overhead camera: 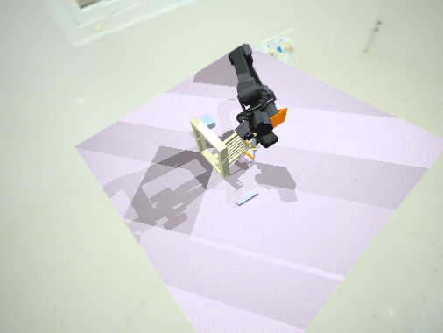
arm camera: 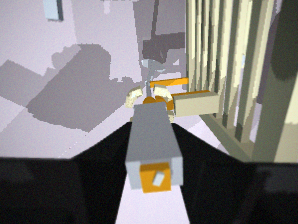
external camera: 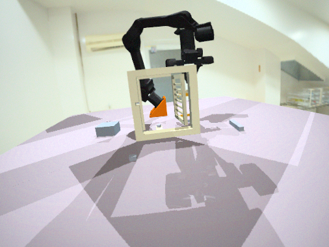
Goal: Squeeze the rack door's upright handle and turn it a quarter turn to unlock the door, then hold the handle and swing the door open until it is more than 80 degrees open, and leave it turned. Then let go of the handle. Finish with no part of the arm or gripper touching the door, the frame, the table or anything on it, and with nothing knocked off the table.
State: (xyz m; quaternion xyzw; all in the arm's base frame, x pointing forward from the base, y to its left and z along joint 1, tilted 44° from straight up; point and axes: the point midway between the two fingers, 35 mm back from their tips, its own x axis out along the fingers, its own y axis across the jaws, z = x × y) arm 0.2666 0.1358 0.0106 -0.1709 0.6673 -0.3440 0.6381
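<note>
The cream rack frame (overhead camera: 225, 164) (external camera: 195, 97) stands upright on the table. Its slatted door (overhead camera: 236, 146) (external camera: 179, 101) (arm camera: 270, 120) is swung well open on the arm's side, seen nearly edge-on in the exterior view; whether it is past 80 degrees I cannot tell. My gripper (overhead camera: 255, 137) (arm camera: 151, 128) points down beside the door's free edge. It is shut on the grey handle (arm camera: 152, 129), whose orange-marked end shows between the dark fingers in the wrist view. A cream arm joins the handle side to the door. The fingertips are hidden in the exterior view.
A blue-grey block (overhead camera: 207, 121) (external camera: 108, 129) lies beyond the frame's latch side. A thin light-blue bar (overhead camera: 248, 198) (external camera: 236, 125) (arm camera: 52, 9) lies on the hinge side. A small cube (overhead camera: 177, 166) (external camera: 132, 158) lies before the frame. The orange arm base (overhead camera: 279, 118) (external camera: 159, 108) stands behind.
</note>
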